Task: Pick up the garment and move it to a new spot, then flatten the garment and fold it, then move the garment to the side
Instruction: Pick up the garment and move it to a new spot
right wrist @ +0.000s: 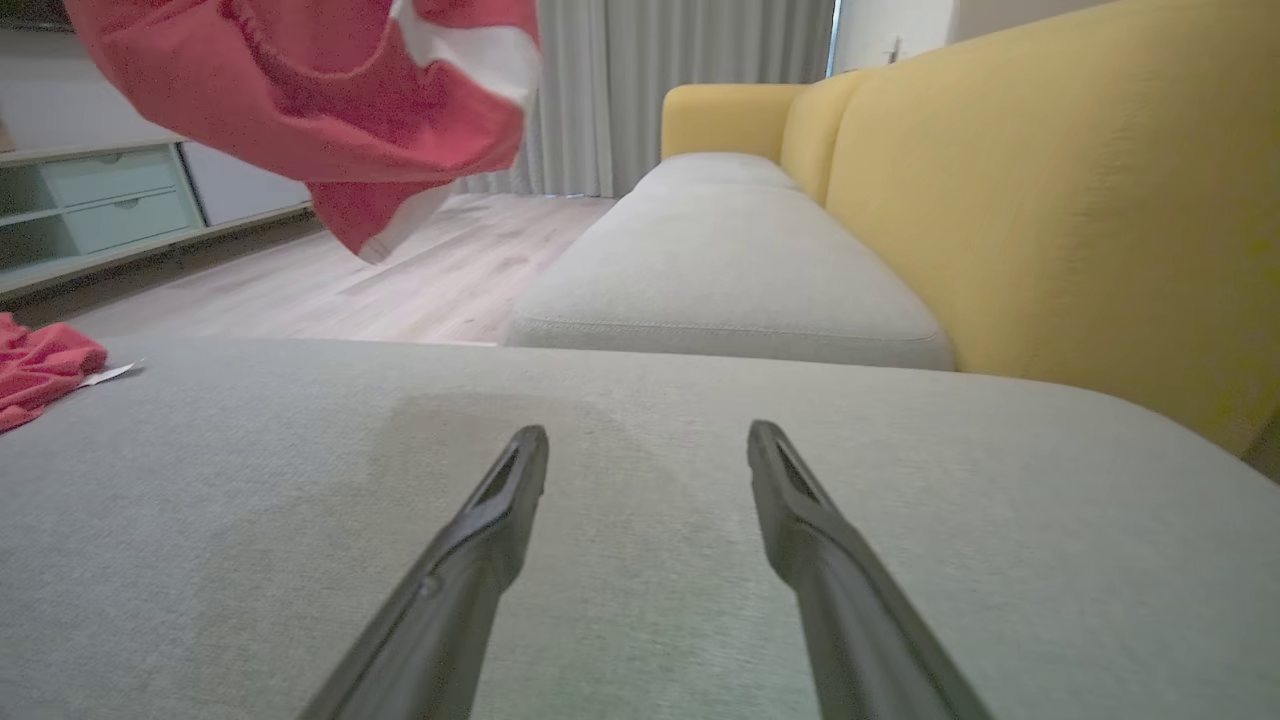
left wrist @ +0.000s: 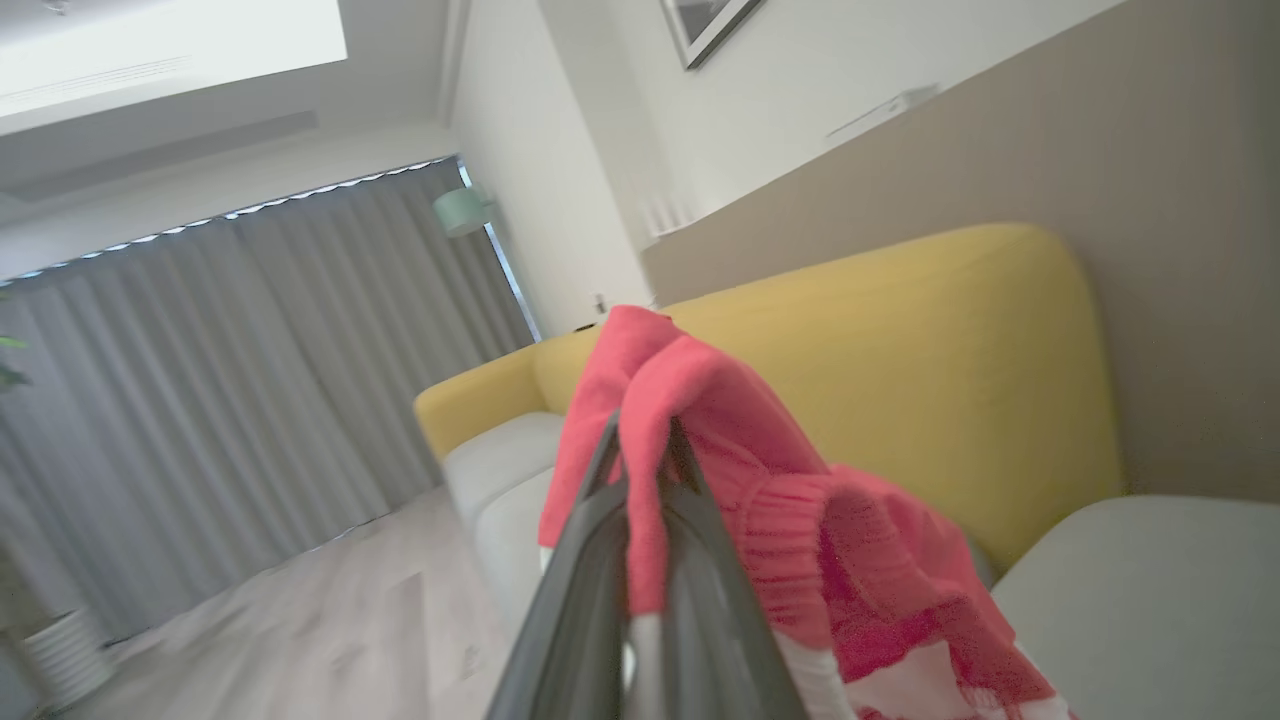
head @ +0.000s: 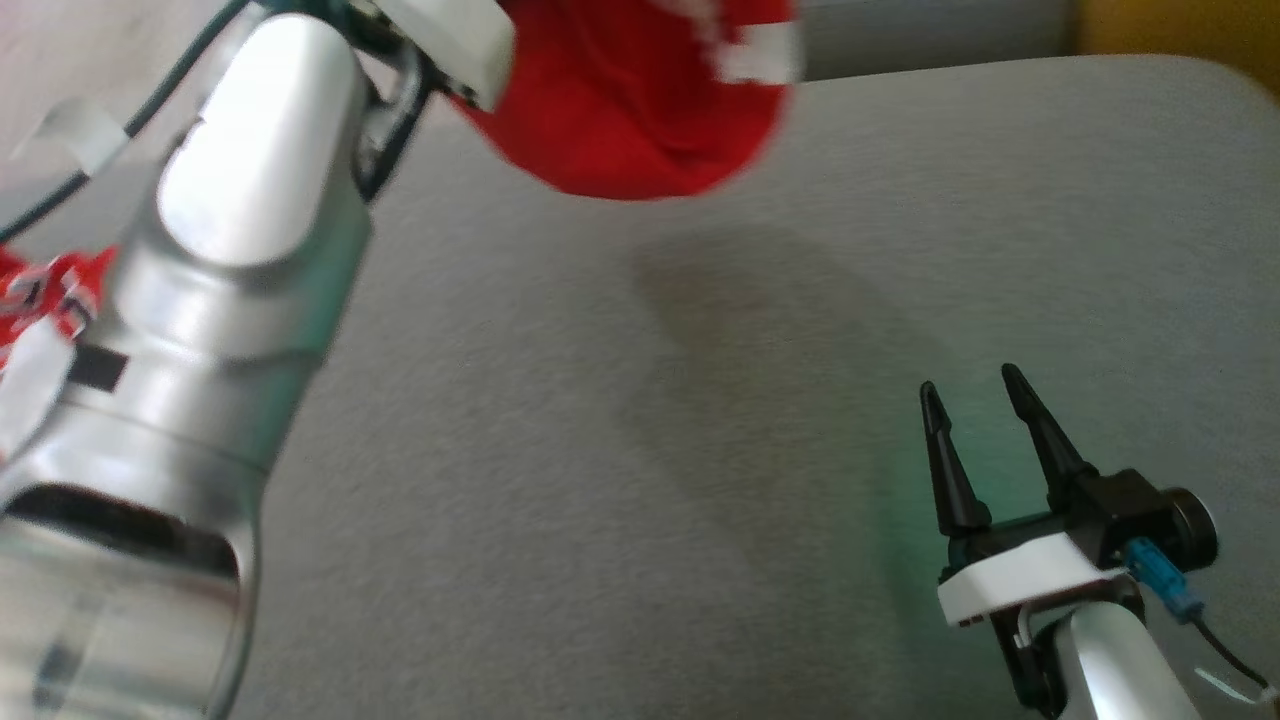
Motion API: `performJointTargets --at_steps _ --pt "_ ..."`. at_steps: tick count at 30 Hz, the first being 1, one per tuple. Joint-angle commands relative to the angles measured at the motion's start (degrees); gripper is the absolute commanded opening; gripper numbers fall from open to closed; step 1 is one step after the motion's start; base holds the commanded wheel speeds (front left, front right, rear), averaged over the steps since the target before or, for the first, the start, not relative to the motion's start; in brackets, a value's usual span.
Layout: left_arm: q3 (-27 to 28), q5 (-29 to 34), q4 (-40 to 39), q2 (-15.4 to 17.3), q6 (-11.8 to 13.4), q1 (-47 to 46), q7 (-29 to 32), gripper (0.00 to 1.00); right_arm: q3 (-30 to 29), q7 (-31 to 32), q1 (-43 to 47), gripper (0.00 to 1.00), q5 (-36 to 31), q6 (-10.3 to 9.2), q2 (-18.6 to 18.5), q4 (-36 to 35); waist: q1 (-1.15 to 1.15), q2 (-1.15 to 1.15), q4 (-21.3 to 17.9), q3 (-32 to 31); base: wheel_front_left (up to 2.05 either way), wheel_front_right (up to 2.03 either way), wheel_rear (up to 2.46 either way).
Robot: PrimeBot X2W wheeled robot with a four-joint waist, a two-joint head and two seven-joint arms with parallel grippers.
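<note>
Red garment (left wrist: 720, 430) pinched between left fingers (left wrist: 580, 545), draped over their tips, above grey cushion (head: 600, 450), right fingers (right wrist: 480, 550) spread, well apart

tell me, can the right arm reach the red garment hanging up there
Probably yes. The right tool is open and low over the grey cushion, with bare space between it and the garment, which hangs from the shut left tool. It would need to rise.
</note>
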Motion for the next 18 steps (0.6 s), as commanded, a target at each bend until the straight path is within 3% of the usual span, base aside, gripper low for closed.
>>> performJointTargets --at_steps 1,6,13,14,15,18 --pt "0.2 -2.4 -3.2 2.2 0.1 -0.1 1.0 0.0 1.1 -0.1 -0.9 1.0 0.7 0.22 0.3 -2.0 0.01 0.0 -5.3 -3.3 0.0 0.0 0.0" --pt "-3.5 -9.4 -6.4 4.5 0.1 9.9 4.6 0.0 1.2 -0.1 -0.2 1.0 1.8 0.22 0.3 -2.5 0.01 0.0 -8.2 -3.2 0.0 0.0 0.0" --pt "-5.9 -13.8 1.9 5.3 0.1 24.2 1.0 0.0 1.6 -0.1 -0.8 1.0 3.2 0.22 0.3 -1.8 0.01 0.0 -9.2 -1.3 0.0 0.0 0.0" --pt "-5.5 -14.4 3.2 4.9 0.1 25.1 -0.9 0.18 1.6 -0.1 -1.1 1.0 3.3 0.22 0.4 -1.5 0.01 0.0 -9.1 -1.1 0.0 0.0 0.0" --pt "-5.0 -14.7 4.3 4.6 0.3 25.7 -3.1 1.0 1.5 -0.1 -1.3 1.0 3.3 0.22 0.4 -1.3 0.01 0.0 -8.9 -0.9 0.0 0.0 0.0" --pt "-4.5 -14.5 6.1 3.9 1.4 26.3 -7.1 1.0 1.3 -0.1 -1.4 1.0 3.3 0.22 0.4 -1.0 0.01 0.0 -8.0 -0.8 0.0 0.0 0.0"
